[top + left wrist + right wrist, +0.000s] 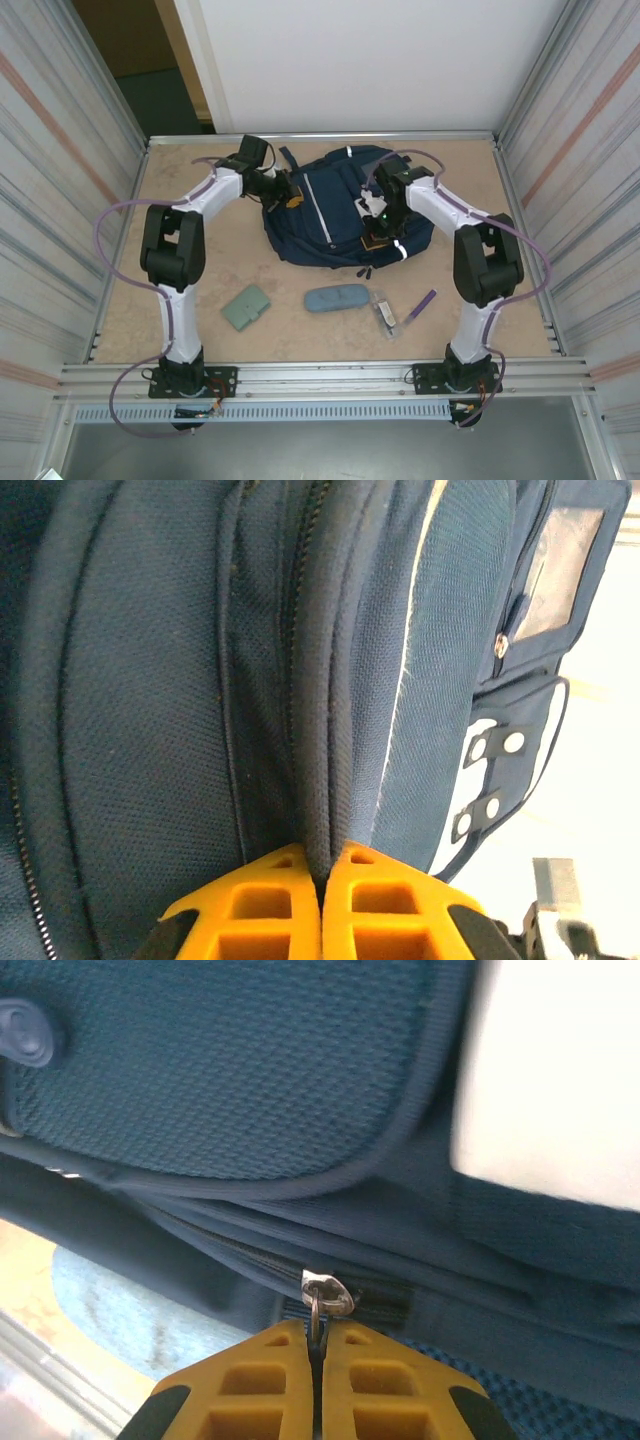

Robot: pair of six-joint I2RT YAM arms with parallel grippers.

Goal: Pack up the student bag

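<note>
**Both grippers clamped on the student bag at the far middle of the table**

The student bag (pixel 330 205) lies flat at the far middle of the table (pixel 520 290), navy with a white stripe (pixel 405 680) running along it. A clear label window (pixel 565 570) is sewn into one pocket; whatever it holds is too blurred to read. Beside it are navy tabs with white snap studs (pixel 490 745).

The left gripper (pixel 322 865) has its orange fingers pressed together on a fold of the bag's fabric next to a zip line. The right gripper (pixel 318 1335) is closed on the ring of a metal zip pull (pixel 322 1295) at the bag's near right edge.

The table top is beige and stone-patterned. Nearer the arms lie a green wallet (pixel 246 305), a blue-grey oval case (pixel 336 298), a clear packet (pixel 385 312) and a purple pen (pixel 420 304). Ribbed metal walls (pixel 60 150) stand on both sides, a white panel (pixel 380 60) is behind, and an aluminium rail (pixel 320 378) runs along the near edge.
</note>
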